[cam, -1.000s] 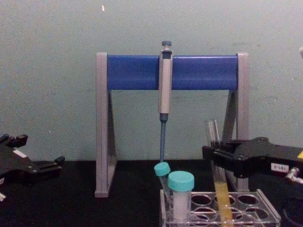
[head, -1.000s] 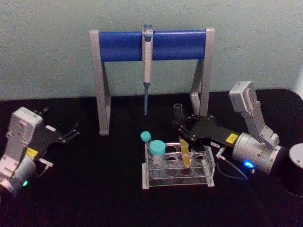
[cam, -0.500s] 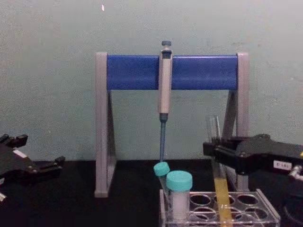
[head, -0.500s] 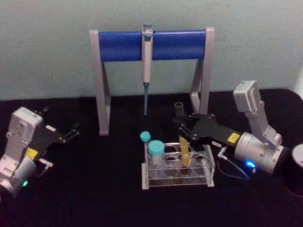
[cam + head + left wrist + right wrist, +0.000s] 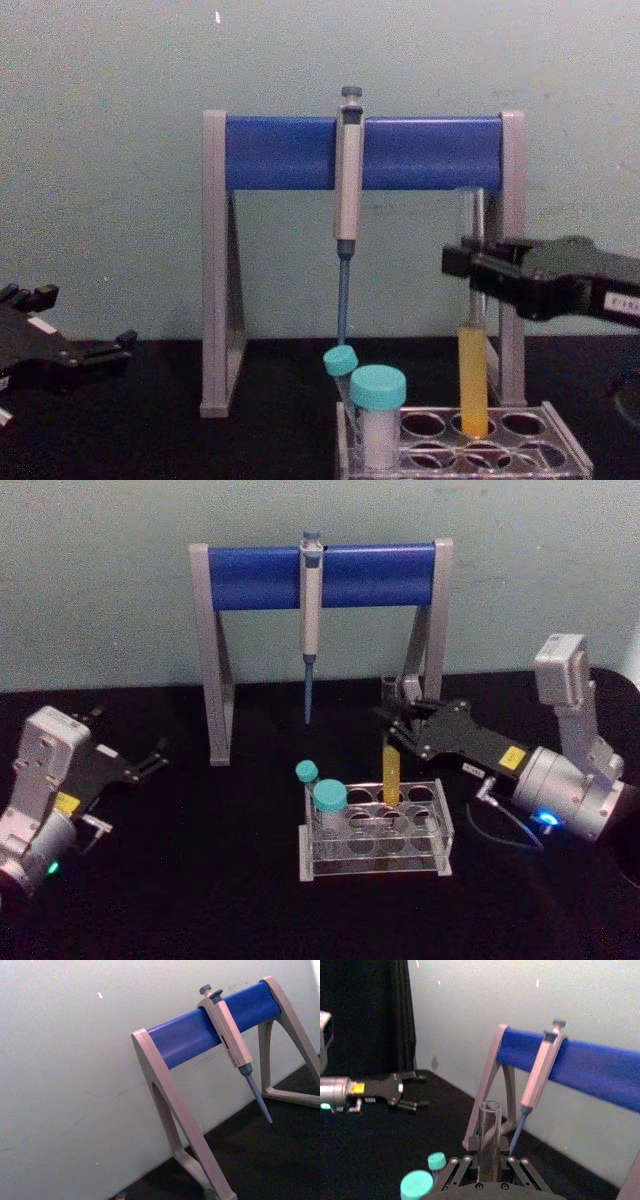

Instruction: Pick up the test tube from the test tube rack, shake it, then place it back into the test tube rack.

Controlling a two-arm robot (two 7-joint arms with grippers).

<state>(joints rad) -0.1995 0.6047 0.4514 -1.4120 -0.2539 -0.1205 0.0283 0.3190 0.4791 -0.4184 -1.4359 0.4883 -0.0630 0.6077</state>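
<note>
My right gripper (image 5: 394,718) is shut on the test tube (image 5: 390,770), a slim clear glass tube with yellow-orange liquid in its lower part. The tube hangs upright, its bottom tip level with the top of the clear test tube rack (image 5: 441,852) at a back-row hole. In the chest view the gripper (image 5: 470,268) clamps the tube (image 5: 472,380) above the liquid, over the rack (image 5: 565,435). The right wrist view shows the tube's open mouth (image 5: 489,1127) between the closed fingers (image 5: 461,1166). My left gripper (image 5: 152,759) rests open at the far left, well away from the rack.
Two teal-capped tubes (image 5: 329,798) stand in the rack's left end. Behind it rises the grey-and-blue pipette stand (image 5: 250,577) with a pipette (image 5: 311,610) hanging from its bar, close behind the raised tube. A cable (image 5: 505,832) lies right of the rack.
My right gripper has risen with the test tube, drawing it up from deep in the rack until its tip is at the rack's top. The left arm has not moved.
</note>
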